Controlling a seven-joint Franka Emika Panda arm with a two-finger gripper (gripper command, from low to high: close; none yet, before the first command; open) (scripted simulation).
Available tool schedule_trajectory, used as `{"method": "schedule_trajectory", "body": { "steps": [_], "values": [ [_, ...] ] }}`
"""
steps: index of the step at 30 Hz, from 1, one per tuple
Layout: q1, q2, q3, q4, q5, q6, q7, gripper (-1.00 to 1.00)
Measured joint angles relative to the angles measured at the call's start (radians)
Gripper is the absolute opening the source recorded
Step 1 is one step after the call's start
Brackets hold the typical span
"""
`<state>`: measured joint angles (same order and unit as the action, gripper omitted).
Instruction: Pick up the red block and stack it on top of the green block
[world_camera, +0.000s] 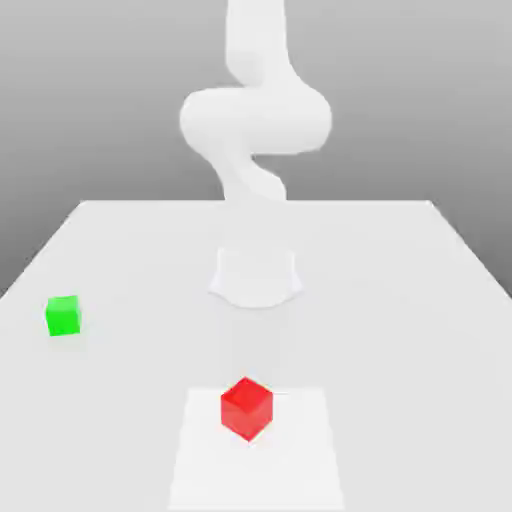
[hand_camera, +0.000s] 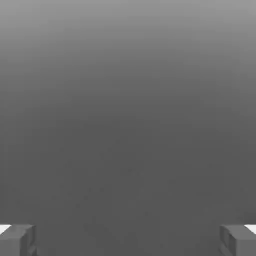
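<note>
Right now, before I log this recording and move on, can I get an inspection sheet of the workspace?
Surface: flat white table, with a slightly brighter square patch near the front.
Job's things: small bright red cube on that patch; small bright green cube at the exterior view's left, well apart, unstacked.
Clutter: nothing seen.
Tool: tool open, fingertips wide apart, nothing between them.
Cables: nothing seen.
Surroundings: plain grey backdrop; white arm behind the cubes.

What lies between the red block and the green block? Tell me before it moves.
Nothing visible. The red block sits near the front of the table, the green block apart toward the exterior view's left, with bare tabletop between them.
</note>
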<state>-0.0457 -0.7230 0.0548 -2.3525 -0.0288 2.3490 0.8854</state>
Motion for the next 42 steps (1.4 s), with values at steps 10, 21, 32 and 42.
{"method": "schedule_trajectory", "body": {
  "steps": [10, 21, 32, 42],
  "values": [
    [-0.162, 0.348, 0.145, -0.219, -0.103, 0.205, 0.348, 0.0],
    [-0.199, 0.674, 0.159, -0.455, 0.012, 0.433, 0.555, 0.0],
    [-0.174, 0.851, 0.112, -0.44, -0.061, 0.582, 0.638, 0.0],
    [-0.113, 0.956, 0.032, -0.434, -0.131, 0.672, 0.684, -1.0]
  ]
}}
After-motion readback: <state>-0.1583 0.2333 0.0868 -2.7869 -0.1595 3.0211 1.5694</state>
